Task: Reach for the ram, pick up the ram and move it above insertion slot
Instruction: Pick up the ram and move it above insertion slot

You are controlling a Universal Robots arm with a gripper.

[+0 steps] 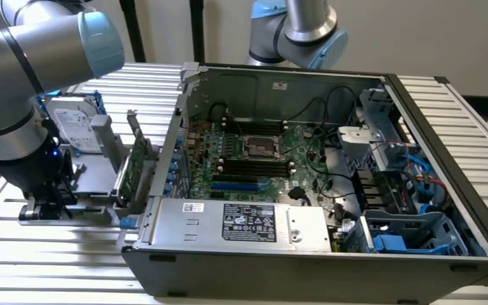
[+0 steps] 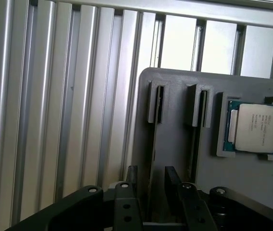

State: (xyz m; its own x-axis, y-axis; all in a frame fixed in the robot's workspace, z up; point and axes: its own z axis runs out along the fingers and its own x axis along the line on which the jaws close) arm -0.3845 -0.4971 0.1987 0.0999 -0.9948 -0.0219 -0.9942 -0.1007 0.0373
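I am watching the pincer [image 2: 152, 177] hanging released, its fingers [image 2: 132, 180] standing on either side of the ram [image 2: 152, 147], which is sitting on edge in a slot of the gray holder [image 2: 175, 144]. The holder is also carrying a processor chip [image 2: 256, 126] and is lying on the slatted table [image 2: 55, 96], off the exterior view's left of the open computer case [image 1: 329, 270].

- Power supply [image 1: 307, 230]: its black label [image 1: 248, 223] carries white print and marks, none of it readable; the white sticker [image 1: 193, 206] is the same.
- Hard drive [image 1: 74, 127]: label print unreadable.
- CPU [image 2: 255, 126]: a few printed lines, unreadable.
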